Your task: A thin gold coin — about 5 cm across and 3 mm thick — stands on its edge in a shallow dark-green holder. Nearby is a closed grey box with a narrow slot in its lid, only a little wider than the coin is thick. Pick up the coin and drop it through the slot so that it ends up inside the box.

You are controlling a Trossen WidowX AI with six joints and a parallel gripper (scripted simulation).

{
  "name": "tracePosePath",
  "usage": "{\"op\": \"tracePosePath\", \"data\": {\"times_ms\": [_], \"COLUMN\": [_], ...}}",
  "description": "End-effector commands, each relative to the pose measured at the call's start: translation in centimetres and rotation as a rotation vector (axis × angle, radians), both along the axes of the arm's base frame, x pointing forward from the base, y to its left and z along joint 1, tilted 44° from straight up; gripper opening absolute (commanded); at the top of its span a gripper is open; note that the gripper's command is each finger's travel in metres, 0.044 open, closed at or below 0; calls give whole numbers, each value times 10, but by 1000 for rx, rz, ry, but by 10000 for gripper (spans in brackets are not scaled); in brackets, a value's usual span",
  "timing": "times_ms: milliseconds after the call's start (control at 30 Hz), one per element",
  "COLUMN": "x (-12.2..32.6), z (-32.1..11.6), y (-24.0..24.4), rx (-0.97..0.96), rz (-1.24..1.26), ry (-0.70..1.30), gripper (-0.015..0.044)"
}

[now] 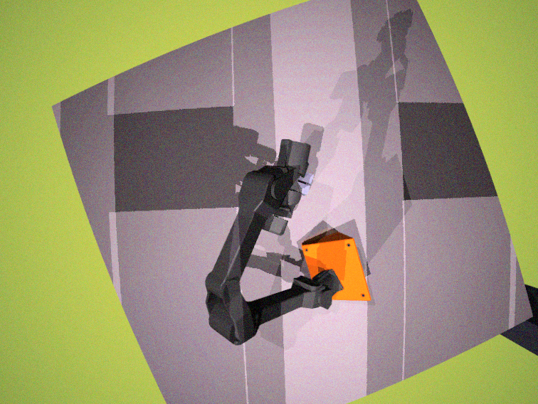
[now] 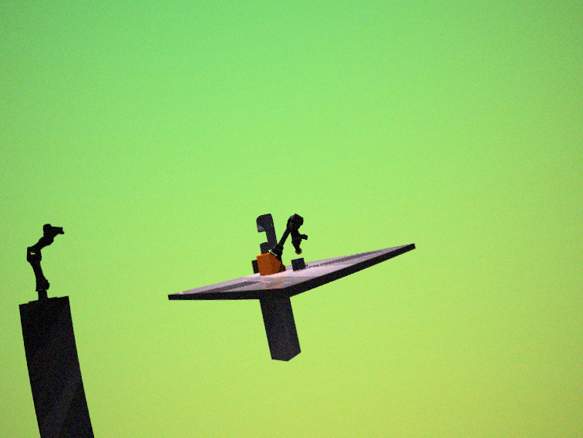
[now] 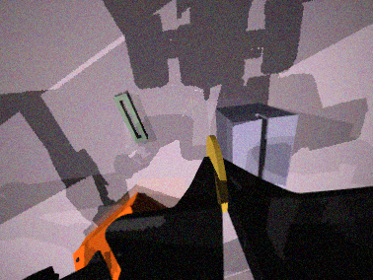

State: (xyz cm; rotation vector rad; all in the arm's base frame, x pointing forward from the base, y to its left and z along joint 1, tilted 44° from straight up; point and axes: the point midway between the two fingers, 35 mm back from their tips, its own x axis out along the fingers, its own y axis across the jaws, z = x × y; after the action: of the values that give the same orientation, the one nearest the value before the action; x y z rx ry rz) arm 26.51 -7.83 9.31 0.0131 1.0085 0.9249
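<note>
The gold coin (image 3: 213, 148) (image 2: 298, 251) stands out beyond the fingertips, seen nearly edge-on in the wrist view. My gripper (image 3: 210, 162) (image 2: 298, 248) is shut on it and holds it in the air; in the top view the arm hides the fingers. The grey box (image 3: 245, 140) (image 1: 305, 185) (image 2: 298, 264) stands to the right of the coin in the wrist view, its dark slot running down the pale lid. The coin is apart from the box and not over the slot in that view. The green holder (image 3: 124, 117) is empty, at the upper left.
The orange base block (image 1: 354, 275) (image 2: 268, 264) (image 3: 106, 232) stands beside the arm's foot. Broad shadows cross the striped table (image 1: 173, 260). In the exterior view, another dark arm (image 2: 35, 256) stands on a separate pillar (image 2: 54, 362) at the far left.
</note>
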Motion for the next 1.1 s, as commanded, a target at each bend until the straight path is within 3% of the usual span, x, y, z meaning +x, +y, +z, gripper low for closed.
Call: {"op": "tracePosePath", "data": {"times_ms": [0, 633, 1067], "x": [4, 19, 18], "z": [-6, -38, -36], "y": [-9, -42, -39], "rx": [-8, -9, -1], "rz": [2, 5, 3], "ry": [-4, -9, -5], "gripper": [0, 0, 0]}}
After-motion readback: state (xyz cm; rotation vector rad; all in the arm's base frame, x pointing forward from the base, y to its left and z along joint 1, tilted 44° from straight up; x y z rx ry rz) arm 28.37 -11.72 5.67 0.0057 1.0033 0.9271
